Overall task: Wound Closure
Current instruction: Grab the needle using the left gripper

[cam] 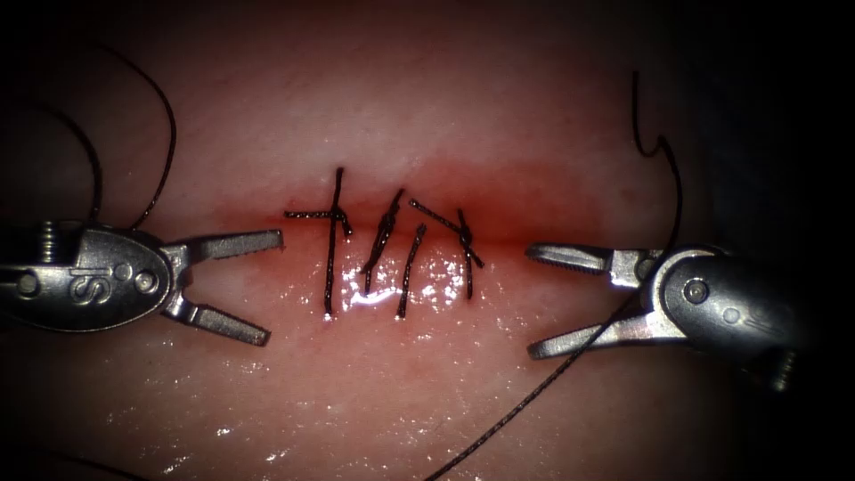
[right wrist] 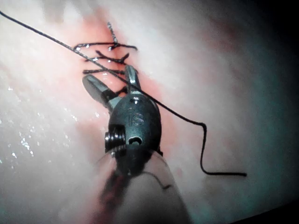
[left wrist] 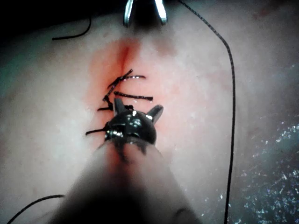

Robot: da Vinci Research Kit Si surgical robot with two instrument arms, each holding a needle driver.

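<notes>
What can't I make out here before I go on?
- Needle: I can't place it; one end of the thread runs off the endoscope view's bottom edge.
- Cut: whether it is fully closed under the stitches is hidden by glare and red fluid.
- Left tool and right tool: jaws open, holding nothing; whether the thread touches the right tool's lower jaw is unclear.

Dark surroundings, bright central light.

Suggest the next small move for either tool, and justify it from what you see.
Probably the right tool should close on the thread crossing its lower jaw. Both tools, left too, stand open and hold nothing, stitches already cross the cut, and I see no needle.
</notes>
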